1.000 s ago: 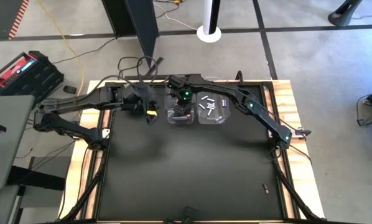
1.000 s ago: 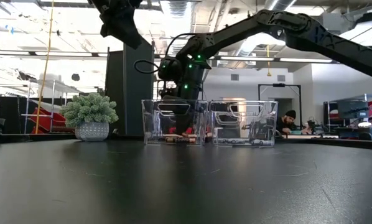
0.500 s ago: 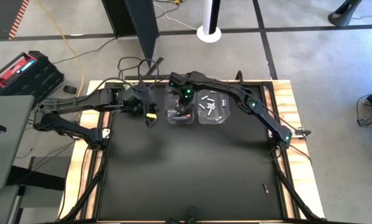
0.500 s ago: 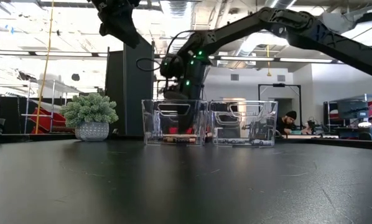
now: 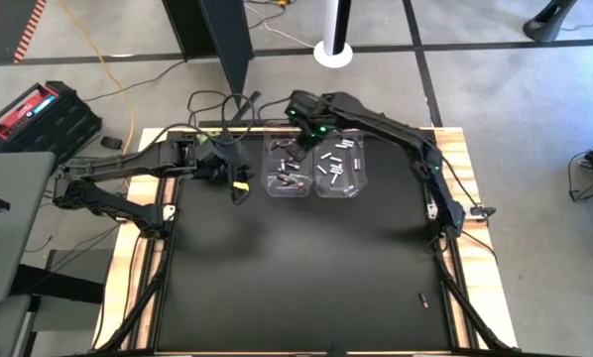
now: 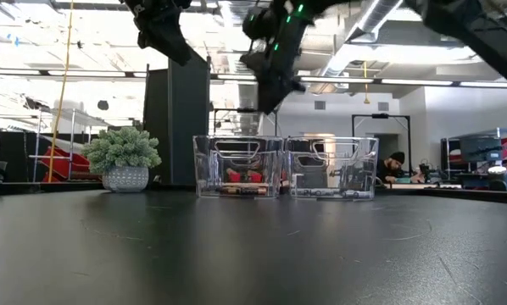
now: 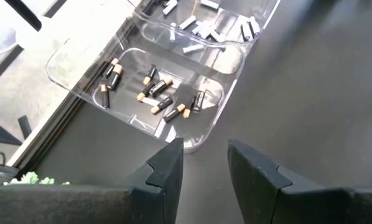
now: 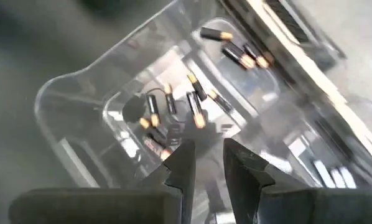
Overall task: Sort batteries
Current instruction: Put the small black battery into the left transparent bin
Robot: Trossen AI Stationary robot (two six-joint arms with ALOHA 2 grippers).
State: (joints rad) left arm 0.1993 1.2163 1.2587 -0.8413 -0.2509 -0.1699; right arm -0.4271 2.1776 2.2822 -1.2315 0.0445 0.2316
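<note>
My overhead picture is evenly lit, my arms casting soft shadows on the matte black bench. From bench height the ceiling lights glare white and the black surface shows a faint sheen. My right wrist picture is smeared with motion blur (the clear bin streaks); the left wrist picture stays crisp.

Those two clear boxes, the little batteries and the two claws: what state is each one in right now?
Left clear bin: upright, holds the dark batteries.
Right clear bin: upright, holds the white batteries.
Stray battery: lying alone on the table, far from both bins.
Right gripper: raised above the left bin, fingers apart, empty.
Left gripper: beside the left bin, fingers apart, empty.
</note>
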